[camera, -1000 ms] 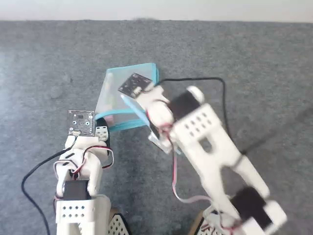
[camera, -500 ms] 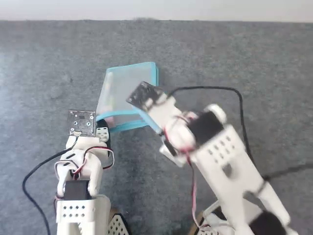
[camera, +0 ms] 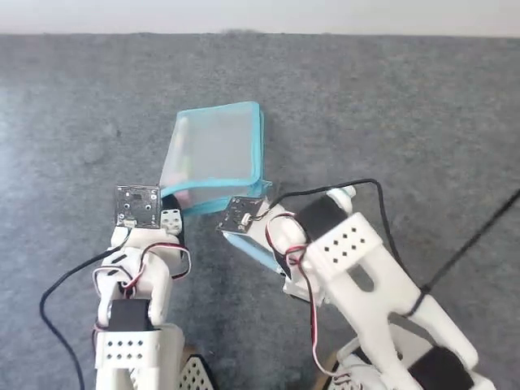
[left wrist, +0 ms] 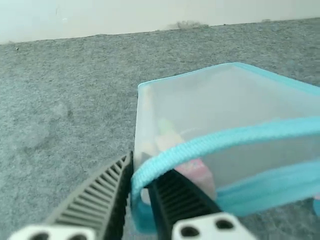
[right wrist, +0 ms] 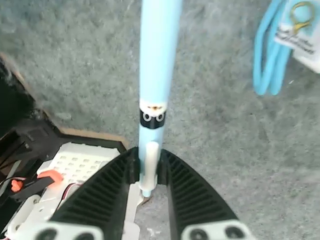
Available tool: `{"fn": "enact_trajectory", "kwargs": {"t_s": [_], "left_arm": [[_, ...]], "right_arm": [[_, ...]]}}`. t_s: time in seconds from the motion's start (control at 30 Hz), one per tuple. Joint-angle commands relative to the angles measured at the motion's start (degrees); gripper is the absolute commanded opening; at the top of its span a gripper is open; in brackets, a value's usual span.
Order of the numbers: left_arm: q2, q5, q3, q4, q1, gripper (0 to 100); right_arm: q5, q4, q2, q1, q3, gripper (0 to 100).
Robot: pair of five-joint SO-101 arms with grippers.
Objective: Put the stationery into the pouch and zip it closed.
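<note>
The table (camera: 422,106) is a grey, felt-like surface. The pouch (camera: 215,146) lies near its middle – translucent, with blue edging – and its mouth faces the two arms.

The left gripper (left wrist: 140,187) sits at the near corner of the mouth. Its fingers are narrow and pinch the blue rim, which lifts the opening.

The right gripper (right wrist: 149,160) hangs just beside the mouth, on the other side from the left one. Its fingers are clamped on one end of a pale blue pen (right wrist: 156,60). From the high view, the pen (camera: 253,253) is held outside the pouch, angled above the table.

A pink item (left wrist: 195,170) and a green item (left wrist: 167,127) rest inside the pouch. A blue strap (right wrist: 265,55) lies on the table near the pen's far end.

Status, as judged – part of the stationery is loaded. The pen is not yet in. The mouth appears open, so zipping remains.
</note>
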Motion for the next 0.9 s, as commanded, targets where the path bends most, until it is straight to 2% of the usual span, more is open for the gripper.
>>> {"fn": "enact_trajectory", "kwargs": {"t_s": [0.0, 0.17, 0.37, 0.53, 0.67, 0.87], "left_arm": [[0.4, -1.9, 0.2, -2.2, 4.4, 1], [0.5, -2.0, 0.6, -1.9, 6.2, 1], [0.5, -2.2, 0.6, -1.9, 6.6, 1], [0.5, -3.6, 0.7, -1.8, 6.8, 1], [0.5, -3.6, 0.7, -1.8, 6.8, 1], [0.5, -3.6, 0.7, -1.8, 6.8, 1]], "right_arm": [[-1.8, 2.5, 1.7, 0.0, -4.0, 0.7], [-5.2, 2.6, 5.6, 0.1, -8.4, 0.7], [-5.6, 2.6, 7.9, 0.2, -11.1, 0.7], [-8.3, 2.6, 11.2, 3.6, -14.7, 0.7], [-8.9, 2.6, 14.7, 6.4, -20.5, 0.7], [-15.4, 2.5, 21.3, 6.5, -32.4, 0.7]]}}
